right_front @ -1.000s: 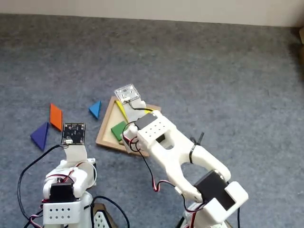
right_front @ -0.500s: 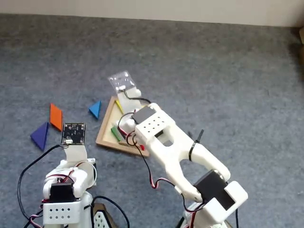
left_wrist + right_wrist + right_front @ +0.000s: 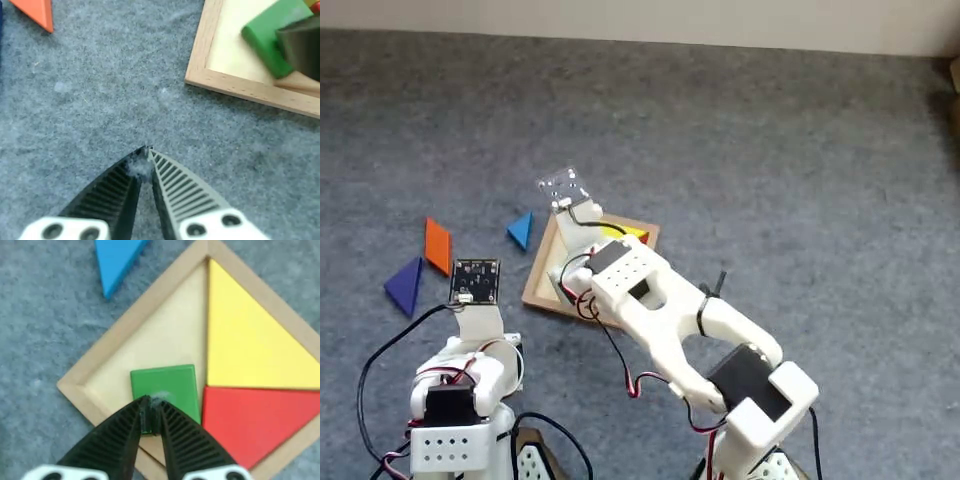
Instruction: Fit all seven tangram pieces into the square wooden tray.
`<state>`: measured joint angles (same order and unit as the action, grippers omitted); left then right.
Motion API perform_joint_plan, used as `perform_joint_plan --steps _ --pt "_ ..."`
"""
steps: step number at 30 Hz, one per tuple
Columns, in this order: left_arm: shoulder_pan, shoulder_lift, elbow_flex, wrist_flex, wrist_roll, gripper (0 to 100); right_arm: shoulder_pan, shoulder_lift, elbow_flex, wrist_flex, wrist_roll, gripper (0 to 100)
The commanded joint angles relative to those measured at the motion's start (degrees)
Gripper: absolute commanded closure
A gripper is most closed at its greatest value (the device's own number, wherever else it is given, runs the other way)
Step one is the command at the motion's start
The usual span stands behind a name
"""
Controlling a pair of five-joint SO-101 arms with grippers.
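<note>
**Right arm has swung farther over the tray**

Your right arm (image 3: pixel 660 310) has turned toward the tray's left side over the last second. That uncovers the yellow triangle (image 3: pixel 625 232) in the high view, while the green square is now hidden there under the arm. Your left arm (image 3: pixel 460 400) has not moved.

Everything sits on the grey carpet (image 3: pixel 800 150). Your right arm stretches over the square wooden tray (image 3: pixel 535 285). Its pincer (image 3: pixel 151 407) is closed, with both tips together at the near edge of the green square (image 3: pixel 165 385). You cannot tell whether the tips press on the square or only touch it. Your left pincer (image 3: pixel 145 152) is also closed and holds nothing. It hangs above bare carpet, just outside the tray's nearest rim.

Four pieces lie flat in the tray. The yellow triangle fills one corner. The red triangle (image 3: pixel 250 415) lies edge to edge with it. The green square lies beside both of them, close to the rim, with a small wood-coloured triangle between it and the rim.

Three more pieces lie loose on the carpet, left of the tray. The dark blue triangle (image 3: pixel 405 284) is farthest out, and the orange piece (image 3: pixel 438 244) lies near it. The small light blue triangle (image 3: pixel 521 230) lies just beside the tray's rim.
</note>
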<state>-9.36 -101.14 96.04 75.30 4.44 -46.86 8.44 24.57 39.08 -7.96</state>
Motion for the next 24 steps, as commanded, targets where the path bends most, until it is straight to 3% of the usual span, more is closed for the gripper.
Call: perform_joint_plan --steps 1,5,11,16,24 --pt "-0.57 -2.68 1.1 0.26 -0.26 100 2.59 -0.92 0.57 5.14 -0.09 98.0" --pt "-0.57 -2.68 1.1 0.26 -0.26 100 6.02 -1.01 0.57 9.98 0.35 98.0" --pt "-0.57 -2.68 1.1 0.26 -0.26 100 8.66 -1.19 0.04 16.92 12.04 98.0" --pt "-0.57 -2.68 1.1 0.26 -0.26 100 9.45 -3.74 -1.54 21.58 12.31 98.0" --pt "-0.57 -2.68 1.1 0.26 -0.26 100 9.45 -23.08 -2.15 26.24 12.4 98.0"
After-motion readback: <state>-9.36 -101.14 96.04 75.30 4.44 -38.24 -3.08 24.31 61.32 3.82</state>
